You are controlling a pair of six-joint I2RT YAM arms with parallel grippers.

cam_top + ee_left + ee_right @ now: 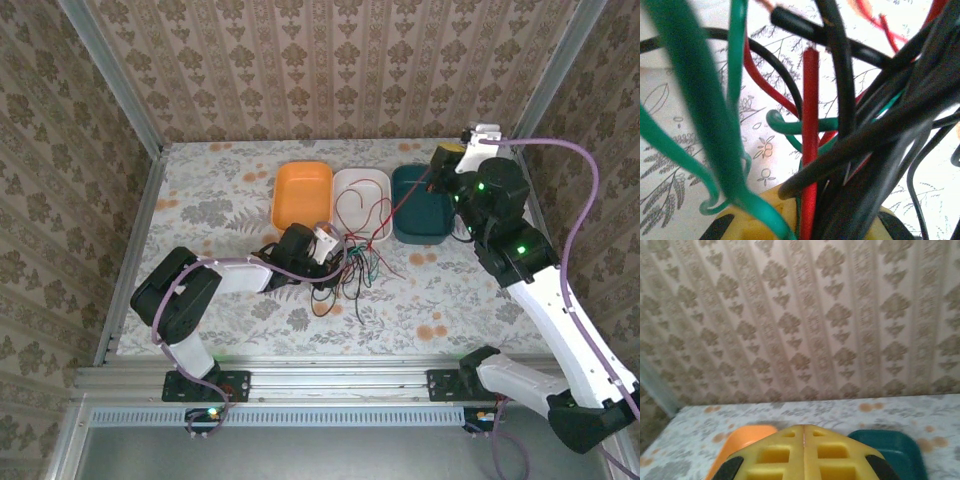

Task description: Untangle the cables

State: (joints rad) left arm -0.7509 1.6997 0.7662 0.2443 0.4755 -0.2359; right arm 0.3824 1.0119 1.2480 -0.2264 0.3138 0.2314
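Observation:
The cables (pixel 356 266), thin red, black and green strands, lie in a tangle on the floral table in front of the white tray (pixel 378 180). My left gripper (pixel 337 260) lies low at the tangle's left side. In the left wrist view its yellow jaws (pixel 807 225) are shut on a bundle of red (pixel 810 125), black (pixel 842 90) and green cables (pixel 700 110) that fan out close to the lens. My right gripper (pixel 441 166) hangs raised above the teal tray, its jaws (pixel 804 440) pressed together. A taut red cable (pixel 410 197) runs from the tangle up to its tip.
Three trays stand in a row at the back: orange (pixel 300 192), white, teal (pixel 420 205). Red loops lie in the white tray. Patterned walls close in the table on three sides. Open table lies left and in front of the tangle.

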